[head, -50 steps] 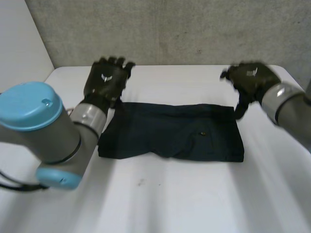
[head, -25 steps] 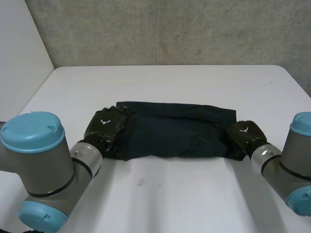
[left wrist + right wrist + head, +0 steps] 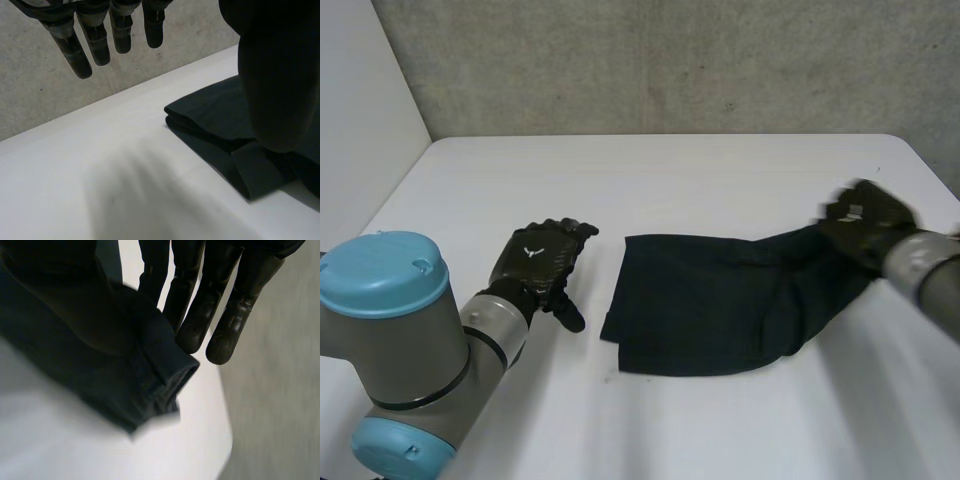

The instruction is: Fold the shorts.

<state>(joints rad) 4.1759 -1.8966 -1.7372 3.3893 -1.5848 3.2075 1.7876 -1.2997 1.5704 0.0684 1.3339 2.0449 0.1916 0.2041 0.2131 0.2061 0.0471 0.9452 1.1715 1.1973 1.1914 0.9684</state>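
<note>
The dark shorts [image 3: 700,310] lie folded on the white table [image 3: 720,180], right of centre. Their right end rises off the table into my right hand [image 3: 863,215]. In the right wrist view that hand [image 3: 192,310] pinches a hemmed edge of the shorts [image 3: 115,365] between thumb and fingers. My left hand [image 3: 538,262] hovers open above the bare table just left of the shorts, apart from their left edge. In the left wrist view its fingers [image 3: 95,40] hang straight, and the folded corner of the shorts [image 3: 210,115] lies beside the thumb.
A grey concrete wall [image 3: 670,60] runs behind the table's far edge. The table's right edge lies close behind my right hand. Bare white tabletop spreads in front of the shorts and to the left.
My right hand has shut on the right end of the shorts and pulled it up and to the right, dragging the cloth along. My left hand has come off the left edge.
</note>
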